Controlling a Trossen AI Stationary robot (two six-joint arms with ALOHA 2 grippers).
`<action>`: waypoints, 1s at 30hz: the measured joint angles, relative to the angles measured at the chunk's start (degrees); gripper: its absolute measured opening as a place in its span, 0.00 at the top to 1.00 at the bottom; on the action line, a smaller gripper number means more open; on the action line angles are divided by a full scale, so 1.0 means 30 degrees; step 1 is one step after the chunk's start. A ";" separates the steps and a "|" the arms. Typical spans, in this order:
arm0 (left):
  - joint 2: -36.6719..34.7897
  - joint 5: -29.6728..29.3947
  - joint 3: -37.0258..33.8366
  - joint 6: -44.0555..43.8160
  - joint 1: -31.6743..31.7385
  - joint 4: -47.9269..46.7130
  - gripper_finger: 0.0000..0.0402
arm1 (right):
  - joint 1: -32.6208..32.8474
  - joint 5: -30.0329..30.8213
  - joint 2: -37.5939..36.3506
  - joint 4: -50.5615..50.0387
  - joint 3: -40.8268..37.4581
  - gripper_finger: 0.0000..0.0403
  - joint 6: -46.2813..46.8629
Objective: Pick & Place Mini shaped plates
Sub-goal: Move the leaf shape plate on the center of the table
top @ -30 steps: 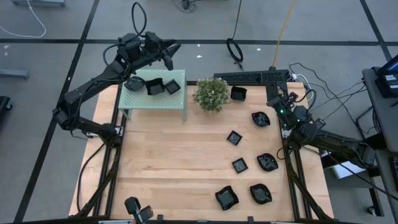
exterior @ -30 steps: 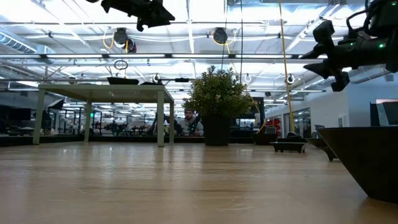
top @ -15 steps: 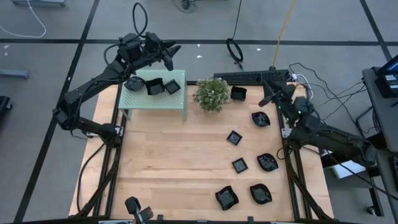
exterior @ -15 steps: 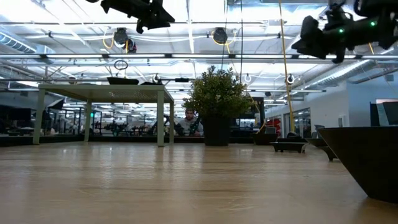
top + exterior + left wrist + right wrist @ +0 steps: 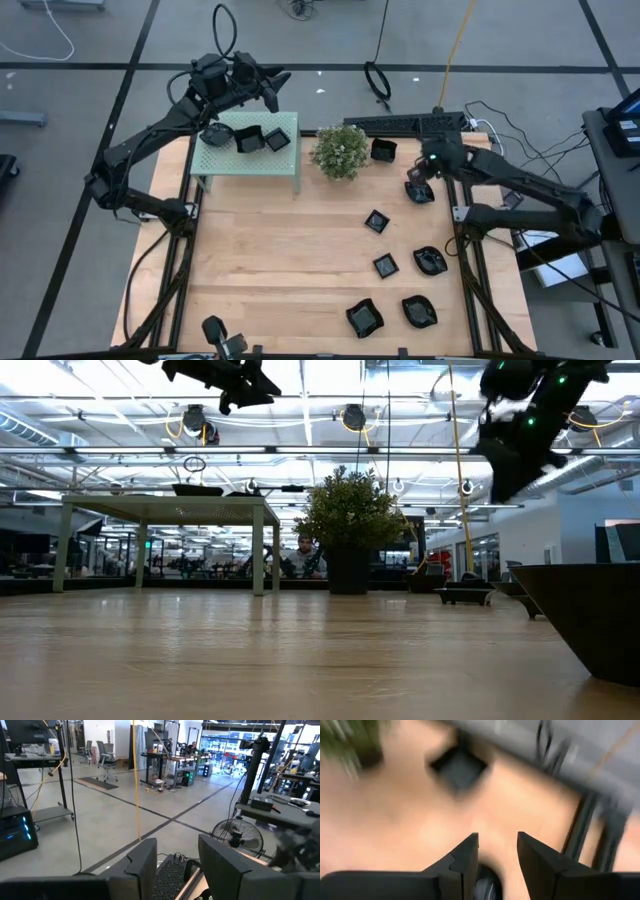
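The right gripper [image 5: 421, 172] has swung in over the last second from the table's right edge, where it hung near the frame post, toward the green leafy potted plant [image 5: 339, 151]. It now hangs just above the wavy-rimmed black glossy mini plate [image 5: 419, 192] that lies to the right of the plant, with the square black mini plate [image 5: 383, 150] just beside the plant's pot a little farther back. In the right wrist view the two dark fingers [image 5: 463, 861] stand apart with nothing between them, and the square plate [image 5: 458, 766] shows blurred ahead, so the arm is evidently moving fast. The low view has the same arm tilted steeply downward, where half a second ago it was level.

The left gripper [image 5: 272, 86] has not moved: it hovers beyond the far edge of the small pale green raised stand [image 5: 250, 160], left of the plant, its fingers [image 5: 141, 865] apart and empty, looking out across the room.

Three black plates [image 5: 250, 137] rest on the stand. Seven more plates [image 5: 400, 280] lie on the light wooden table [image 5: 270, 250] in front of and to the right of the plant.

The change suggests the right arm is starting its next pick, most likely the wavy plate under it. Nothing is gripped yet; a descent and a closing come next.
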 joint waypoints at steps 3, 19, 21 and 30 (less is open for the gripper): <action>0.0000 0.0000 0.0000 -0.0263 0.0000 -0.0005 0.63 | 0.0012 -0.3323 0.1696 -0.1562 -0.0034 0.69 0.2243; 0.0000 0.0000 -0.0015 -0.0246 -0.0002 -0.1707 0.63 | 0.0296 -0.6512 0.7101 0.0009 -0.0734 0.56 0.2976; 0.0000 0.0000 -0.0015 -0.0244 0.0000 -0.1847 0.63 | 0.0296 -0.6242 0.7583 0.0756 -0.0734 0.53 0.2506; 0.0000 0.0000 -0.0015 -0.0134 -0.0003 -0.1975 0.63 | 0.0289 -0.4058 0.9226 0.2598 -0.0742 0.49 -0.0075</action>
